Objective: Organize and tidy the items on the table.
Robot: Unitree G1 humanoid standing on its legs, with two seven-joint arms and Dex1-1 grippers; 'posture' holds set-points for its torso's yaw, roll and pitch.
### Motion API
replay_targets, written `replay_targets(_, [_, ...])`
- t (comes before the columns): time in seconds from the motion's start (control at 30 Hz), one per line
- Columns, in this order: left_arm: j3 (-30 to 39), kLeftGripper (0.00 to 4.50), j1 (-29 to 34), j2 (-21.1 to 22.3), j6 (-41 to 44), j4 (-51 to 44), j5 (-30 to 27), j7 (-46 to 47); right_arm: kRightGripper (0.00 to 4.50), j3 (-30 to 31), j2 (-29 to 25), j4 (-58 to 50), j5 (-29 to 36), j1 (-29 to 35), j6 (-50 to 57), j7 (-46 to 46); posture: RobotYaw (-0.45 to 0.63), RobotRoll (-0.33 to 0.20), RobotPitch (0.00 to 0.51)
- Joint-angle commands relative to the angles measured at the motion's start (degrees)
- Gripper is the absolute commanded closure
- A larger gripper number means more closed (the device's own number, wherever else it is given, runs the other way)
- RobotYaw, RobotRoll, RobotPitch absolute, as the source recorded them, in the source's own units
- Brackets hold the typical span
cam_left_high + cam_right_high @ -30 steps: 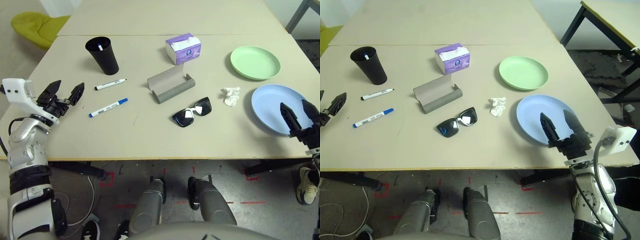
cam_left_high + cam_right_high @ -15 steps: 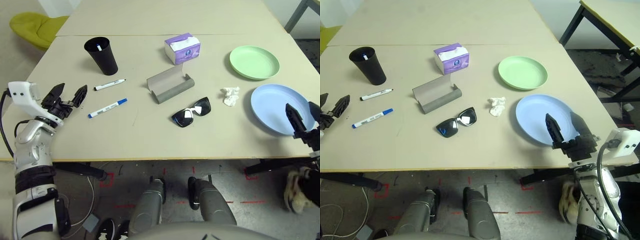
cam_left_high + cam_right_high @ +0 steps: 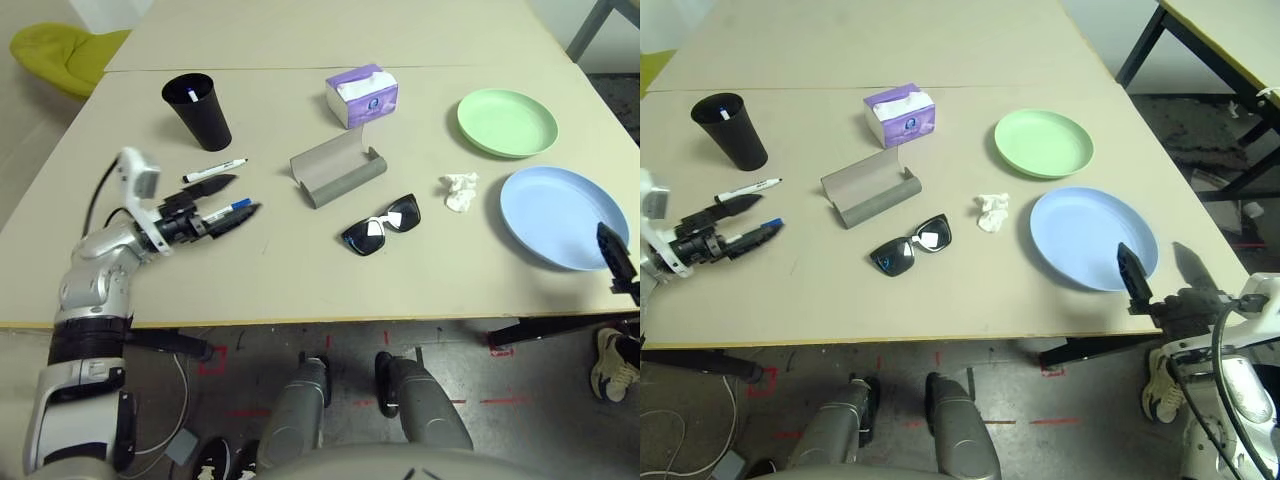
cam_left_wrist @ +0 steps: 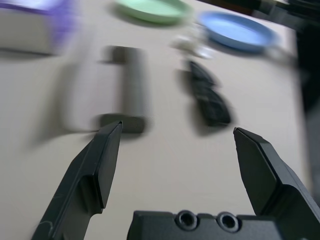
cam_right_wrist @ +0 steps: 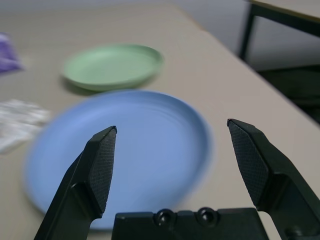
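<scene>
Left claw (image 3: 228,198), fingers spread, half covers the blue-capped marker (image 3: 238,205) at left of frame on the smooth beige counter (image 3: 300,270). Right claw (image 3: 1155,270), also spread and empty, overlaps the glossy round blue plate (image 3: 1080,232) at lower right.

Left gripper (image 3: 228,197) and right gripper (image 3: 1160,275) gape (fingers spread wide).

3 markers (image 3: 216,170), 2 plates (image 3: 507,123), 1 cup (image 3: 196,110), 1 sunglasses (image 3: 381,226), 1 case (image 3: 337,172), 1 tissue (image 3: 460,191), 1 tissue box (image 3: 361,96).
</scene>
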Motion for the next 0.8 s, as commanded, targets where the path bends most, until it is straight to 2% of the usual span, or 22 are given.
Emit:
replay_targets(0.03, [-1.0, 0.00, -2.3, 0.2, 0.1, 0.9, 0.6, -2.0, 0.02, -1.5, 0.3, 0.3, -3.0, 2.3, 1.7, -3.9, -0.28, 0.000, 0.218])
replay_targets(0.2, [-1.0, 0.00, -3.1, -1.6, -1.1, 1.4, 1.2, -0.5, 0.02, 0.8, 0.6, -0.7, -0.9, 3.3, 7.8, -4.3, -0.29, 0.000, 0.228])
replay_targets(0.6, [1.6, 0.00, 2.5, -0.6, -0.4, -4.3, 0.1, 1.9, 0.02, 2.7, 0.4, 0.2, 4.3, -4.3, 23.4, -7.9, -0.23, 0.000, 0.243])
replay_targets(0.8, [2.2, 0.00, 4.4, -0.8, -0.1, -6.7, -0.4, 3.2, 0.02, 3.8, -1.0, 0.5, 3.8, -6.5, 29.4, -8.6, -0.22, 0.000, 0.248])
